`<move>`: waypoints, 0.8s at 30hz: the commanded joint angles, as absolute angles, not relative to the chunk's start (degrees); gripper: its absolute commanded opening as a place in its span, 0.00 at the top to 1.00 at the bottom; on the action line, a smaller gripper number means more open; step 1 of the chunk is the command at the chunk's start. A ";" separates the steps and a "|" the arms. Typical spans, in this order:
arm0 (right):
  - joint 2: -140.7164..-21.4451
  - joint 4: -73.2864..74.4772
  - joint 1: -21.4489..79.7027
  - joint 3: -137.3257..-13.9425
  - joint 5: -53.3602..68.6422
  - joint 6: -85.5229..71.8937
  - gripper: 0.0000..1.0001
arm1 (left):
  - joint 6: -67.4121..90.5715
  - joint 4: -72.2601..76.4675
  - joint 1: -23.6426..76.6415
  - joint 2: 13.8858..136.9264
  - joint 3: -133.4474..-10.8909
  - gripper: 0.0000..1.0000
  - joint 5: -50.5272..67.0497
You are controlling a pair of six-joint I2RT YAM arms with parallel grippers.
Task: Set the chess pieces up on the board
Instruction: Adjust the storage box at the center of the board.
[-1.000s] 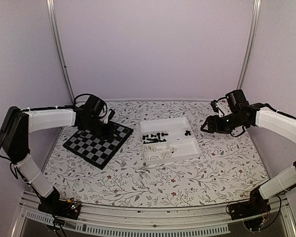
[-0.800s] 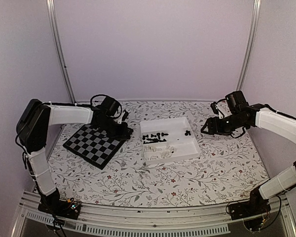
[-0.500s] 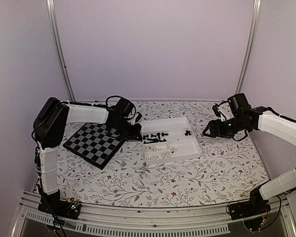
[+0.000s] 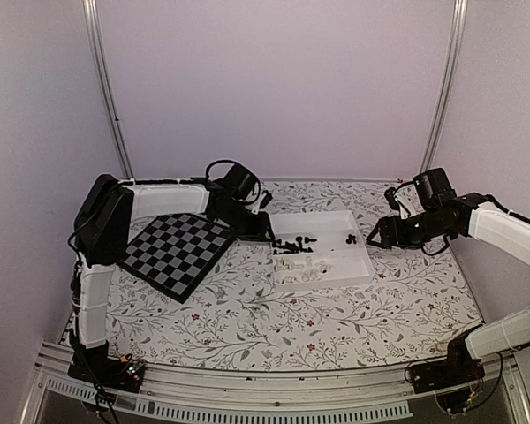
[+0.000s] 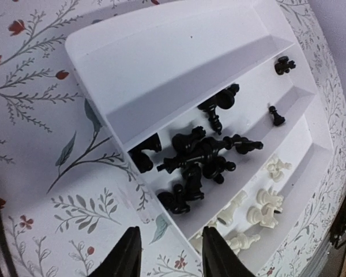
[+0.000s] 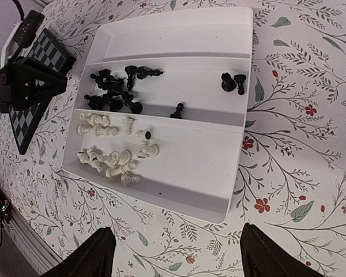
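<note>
The left claw [image 4: 260, 233] hangs low over the desk [image 4: 247, 322], its fingers [image 5: 126, 258] spread with nothing between them. Right in front of it is one end of the white tray [image 5: 179, 57]. Just past that rim the black pieces [image 5: 199, 158] lie in a tumbled heap, most on their sides, with a few strays further along the same compartment. The white pieces [image 5: 259, 208] are one compartment over from the black ones, also scattered and mostly lying down. The board [image 4: 178, 252] lies flat on the desk behind this claw, beside its arm and apart from the tray.

The right claw [image 4: 372, 238] hovers at the tray's other end. Its fingers [image 6: 97, 254] are splayed wide and it holds nothing. Seen from this claw, the tray [image 6: 190, 170] lies just ahead. The white pieces [image 6: 112, 156] are in the compartment nearer to it and the black pieces [image 6: 112, 92] are in the one beyond. Two black ones stand well apart from their heap and a single small one stands between. Far beyond the tray from this claw, the board [image 6: 20, 121] shows partly behind the left claw [image 6: 32, 83].
</note>
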State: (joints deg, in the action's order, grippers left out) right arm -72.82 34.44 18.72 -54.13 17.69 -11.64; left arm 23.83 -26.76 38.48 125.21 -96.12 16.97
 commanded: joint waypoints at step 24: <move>-67.01 33.01 18.56 -49.93 23.88 -14.15 0.22 | 14.25 -26.22 -2.34 113.08 -82.89 0.01 10.81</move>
